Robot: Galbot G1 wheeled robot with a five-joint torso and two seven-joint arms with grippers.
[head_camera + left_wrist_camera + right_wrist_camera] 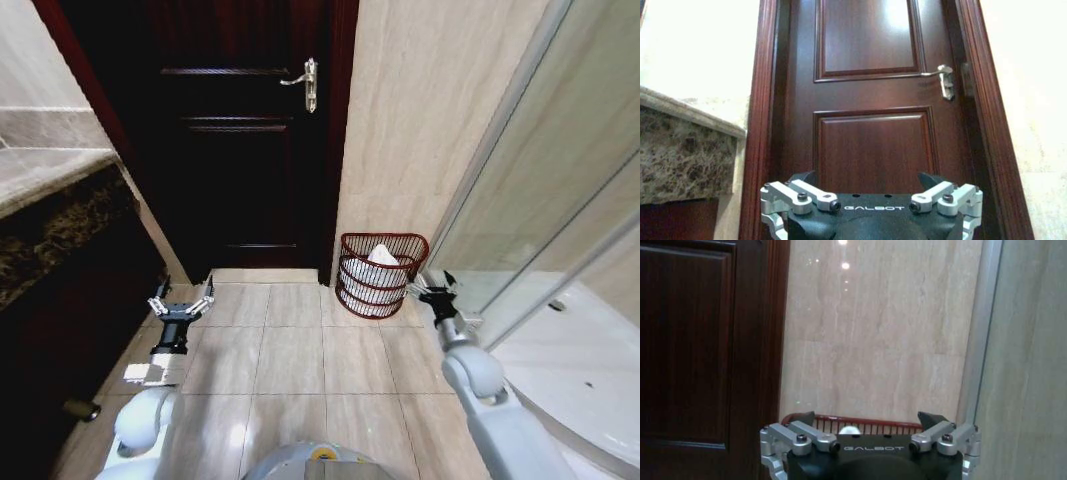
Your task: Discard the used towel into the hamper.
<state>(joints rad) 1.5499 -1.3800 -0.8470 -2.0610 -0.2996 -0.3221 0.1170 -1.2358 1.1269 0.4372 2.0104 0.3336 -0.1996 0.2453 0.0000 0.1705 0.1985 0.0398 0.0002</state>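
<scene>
The hamper (398, 243), a small round reddish-brown wire basket, stands on the floor against the beige wall, right of the door. A white towel (382, 257) lies inside it, its top poking above the rim. My right gripper (435, 289) hovers open and empty just to the hamper's right, close to the rim. In the right wrist view the hamper's rim (860, 420) and a bit of the towel (849, 430) show just beyond the right gripper (867, 418). My left gripper (181, 299) hangs open and empty over the floor tiles to the left, facing the door; it also appears as the left gripper (867, 178).
A dark wooden door (250, 140) with a metal lever handle (307, 84) is shut straight ahead. A marble counter (50, 185) runs along the left. A glass shower enclosure (560, 210) with a white tray closes off the right. Beige floor tiles (300, 350) lie between them.
</scene>
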